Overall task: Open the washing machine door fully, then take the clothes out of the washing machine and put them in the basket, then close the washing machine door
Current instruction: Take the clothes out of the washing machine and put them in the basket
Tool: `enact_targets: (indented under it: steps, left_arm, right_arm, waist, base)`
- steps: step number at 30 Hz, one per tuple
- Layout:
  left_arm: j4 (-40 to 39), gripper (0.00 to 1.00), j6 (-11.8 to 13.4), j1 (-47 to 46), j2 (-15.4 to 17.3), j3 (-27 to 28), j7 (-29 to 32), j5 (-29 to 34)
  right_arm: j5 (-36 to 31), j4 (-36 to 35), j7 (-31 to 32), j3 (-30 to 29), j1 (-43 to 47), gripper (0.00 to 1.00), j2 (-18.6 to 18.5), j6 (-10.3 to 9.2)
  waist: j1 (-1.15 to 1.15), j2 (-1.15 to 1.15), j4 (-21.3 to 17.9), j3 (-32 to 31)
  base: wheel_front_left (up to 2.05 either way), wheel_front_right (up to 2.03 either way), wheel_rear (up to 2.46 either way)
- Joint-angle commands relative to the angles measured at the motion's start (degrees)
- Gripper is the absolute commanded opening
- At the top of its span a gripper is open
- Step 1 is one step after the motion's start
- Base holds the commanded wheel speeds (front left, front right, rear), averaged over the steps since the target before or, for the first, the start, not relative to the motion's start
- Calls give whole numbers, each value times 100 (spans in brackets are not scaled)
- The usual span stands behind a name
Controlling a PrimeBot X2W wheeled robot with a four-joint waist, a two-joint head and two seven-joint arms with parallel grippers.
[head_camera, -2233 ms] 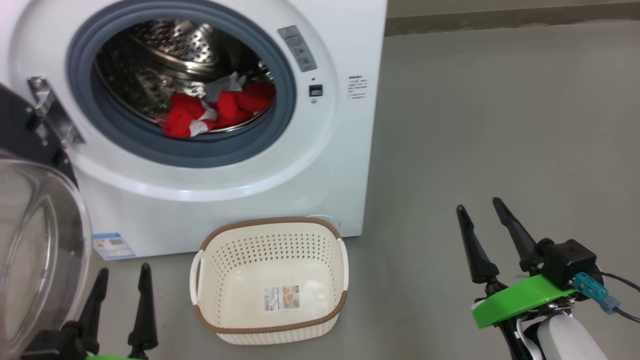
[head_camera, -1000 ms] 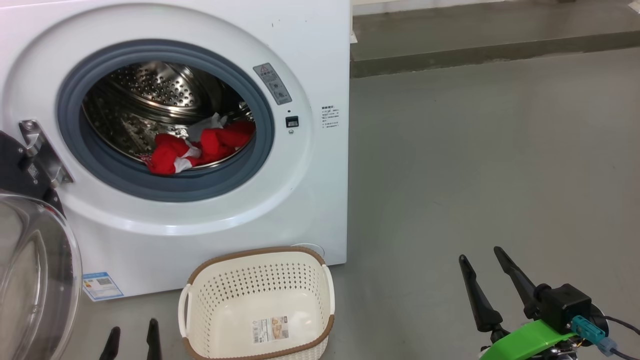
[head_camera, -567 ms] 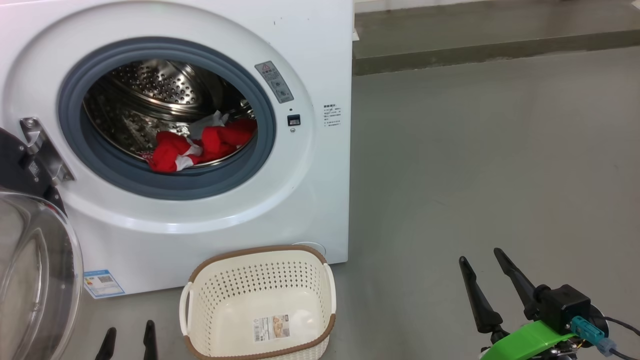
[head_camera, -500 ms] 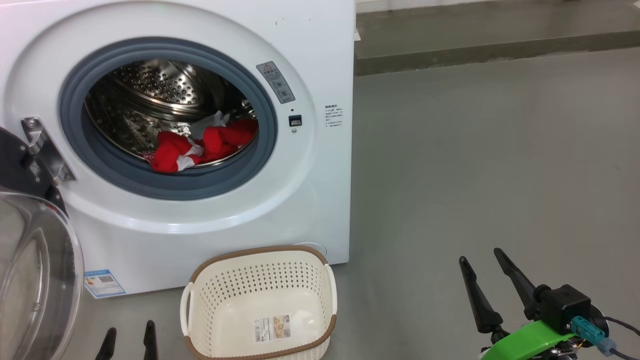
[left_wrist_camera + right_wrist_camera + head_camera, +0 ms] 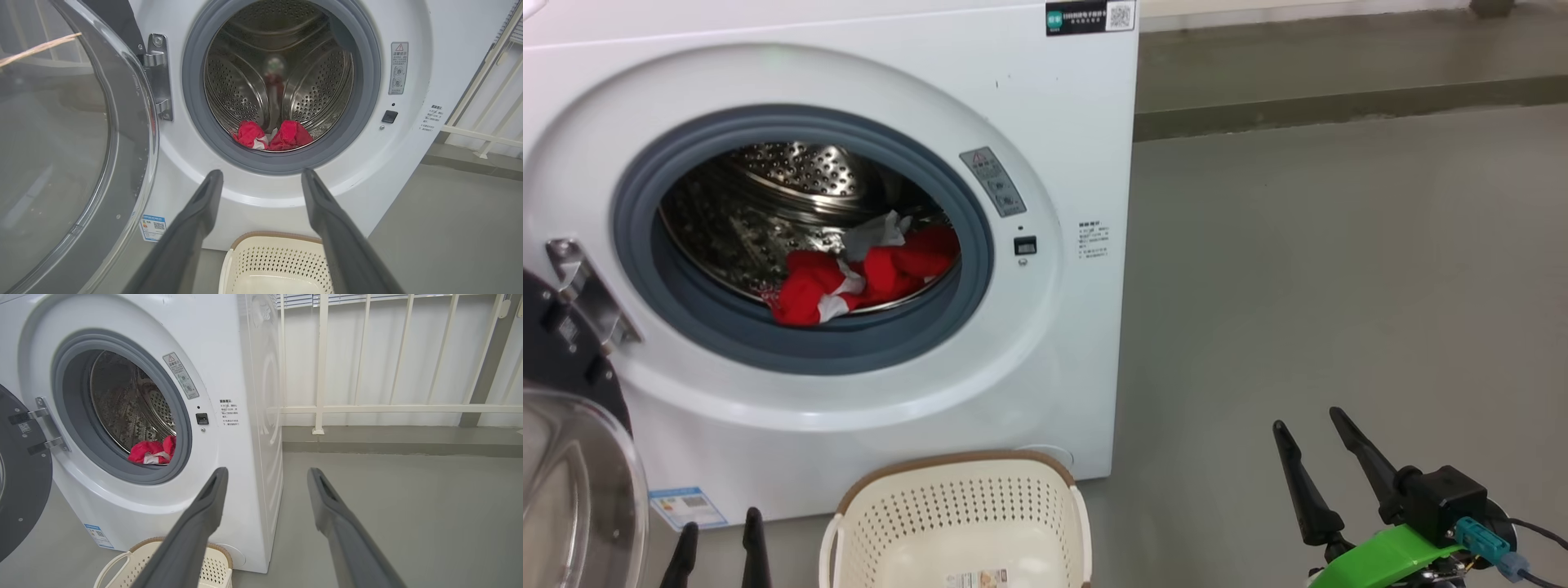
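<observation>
Grey floor (image 5: pixel 1339 286) all around, white railing (image 5: pixel 367 409) along the back; standing on it, the white washing machine (image 5: pixel 1062 147), front toward the head camera; swung wide on its left-side hinge, the washing machine door (image 5: pixel 73 134), black rim and clear bulging window well clear of the opening; inside the grey rubber ring (image 5: pixel 792 355), the perforated steel drum (image 5: pixel 245 81), fully exposed; on the floor just in front of the machine's base, the basket (image 5: pixel 947 463), bottom sticker showing; low at the front of the drum, just behind the ring, the clothes (image 5: pixel 890 273), a red-and-white bundle; left jaws spread wide and empty, dark fingers (image 5: pixel 754 547) just left of the basket, aimed at the opening; right jaws likewise spread and empty, fingers (image 5: pixel 1303 490) over open floor well right of the machine; small blue label (image 5: pixel 686 508) low on the front panel.
</observation>
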Motion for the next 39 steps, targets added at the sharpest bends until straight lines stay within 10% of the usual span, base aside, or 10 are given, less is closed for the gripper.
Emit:
enact_targets:
  steps: [1, 39]
  left_arm:
    - [-137, 100, -28, -265, 88, 204, -70, 10]
    - [313, 100, -298, -809, 110, 211, -70, 106]
  right_arm:
    - [-18, -117, -36, 125, -76, 100, -57, 37]
    - [10, -130, -36, 216, -125, 100, -165, 37]
  waist:
    - [0, 0, 5, -2]
    - [0, 0, 68, 261]
  base:
    - [157, -157, 0]
    - [22, -22, 0]
